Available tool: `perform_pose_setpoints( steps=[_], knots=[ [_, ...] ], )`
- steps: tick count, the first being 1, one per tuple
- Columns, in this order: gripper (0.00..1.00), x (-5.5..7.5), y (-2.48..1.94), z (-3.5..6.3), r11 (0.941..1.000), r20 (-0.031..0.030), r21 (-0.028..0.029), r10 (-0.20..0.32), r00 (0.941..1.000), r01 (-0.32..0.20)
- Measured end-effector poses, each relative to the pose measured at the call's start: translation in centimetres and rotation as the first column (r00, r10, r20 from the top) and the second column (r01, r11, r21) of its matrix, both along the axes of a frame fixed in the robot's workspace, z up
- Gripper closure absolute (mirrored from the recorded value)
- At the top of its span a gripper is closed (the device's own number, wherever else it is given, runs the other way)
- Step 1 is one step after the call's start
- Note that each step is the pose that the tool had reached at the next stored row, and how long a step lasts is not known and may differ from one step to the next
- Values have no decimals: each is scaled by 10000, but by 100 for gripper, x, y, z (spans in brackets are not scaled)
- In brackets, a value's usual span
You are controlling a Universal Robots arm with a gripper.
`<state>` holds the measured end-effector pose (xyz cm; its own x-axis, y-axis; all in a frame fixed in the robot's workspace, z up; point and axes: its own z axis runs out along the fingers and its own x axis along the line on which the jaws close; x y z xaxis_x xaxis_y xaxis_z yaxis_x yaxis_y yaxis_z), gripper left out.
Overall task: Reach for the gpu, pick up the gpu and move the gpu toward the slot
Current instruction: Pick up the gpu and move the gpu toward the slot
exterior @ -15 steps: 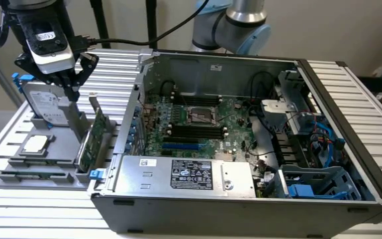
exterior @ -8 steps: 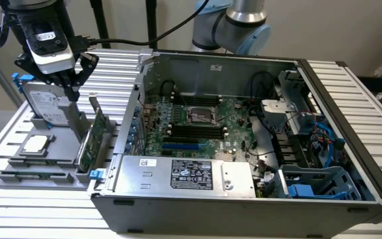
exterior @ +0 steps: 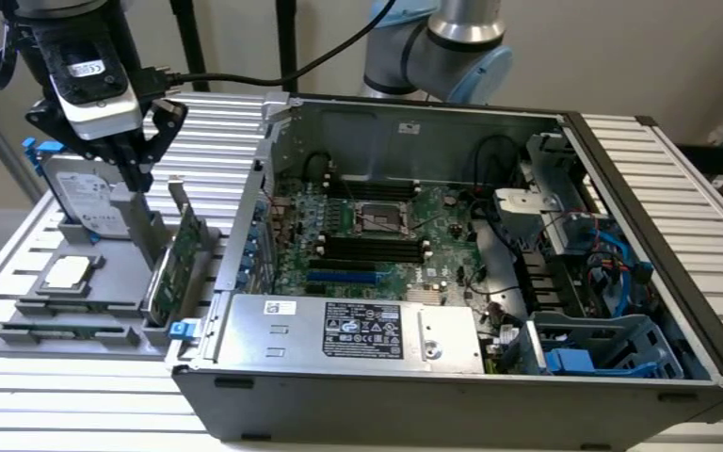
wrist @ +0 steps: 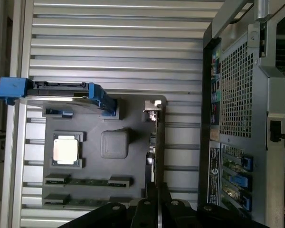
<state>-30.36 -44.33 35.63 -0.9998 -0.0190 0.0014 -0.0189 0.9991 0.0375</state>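
Green gpu (exterior: 189, 247) stands upright in a grey holder (exterior: 101, 299); the wrist view adds its silver bracket (wrist: 153, 105). End effector (exterior: 136, 181) hangs above, fingers together, holding nothing.

From my station I see a tabletop (exterior: 72, 414) of ribbed silver aluminium slats, the grooves running from side to side across the exterior view, and two things sit straight on it. A flat grey holder tray (exterior: 123, 292) lies toward the exterior view's left. Just beside it, toward the exterior view's right, stands an open dark-grey computer case (exterior: 336, 410) that takes up most of the surface. In the wrist view I can see bare slats (wrist: 114, 47) beyond the tray (wrist: 92, 166), and a narrow strip of them between the tray and the case's perforated wall (wrist: 237, 95).
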Motion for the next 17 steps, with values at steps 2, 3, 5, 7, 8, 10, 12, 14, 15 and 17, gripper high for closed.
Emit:
perform_pose_setpoints(
  steps=[2,3,5,7,8,10,12,14,15,17],
  knots=[
    [76,0,0,0,10000,0,0,0,10000,0],
    [70,0,0,0,10000,0,0,0,10000,0],
    [64,0,0,0,10000,-1,-1,0,10000,0],
    [58,0,0,-5,10000,1,1,0,10000,0],
    [52,0,0,-20,10000,2,1,0,10000,0],
    [52,-1,0,-56,10000,5,-1,-13,10000,13],
    [52,-5,-1,-93,10000,13,0,-46,10000,46],
    [52,-9,-4,-129,10000,24,0,-92,10000,92],
    [52,-12,-7,-147,9999,33,-1,-114,9999,114],
    [52,-19,-15,-183,9999,57,-4,-155,9999,155]
  ],
)
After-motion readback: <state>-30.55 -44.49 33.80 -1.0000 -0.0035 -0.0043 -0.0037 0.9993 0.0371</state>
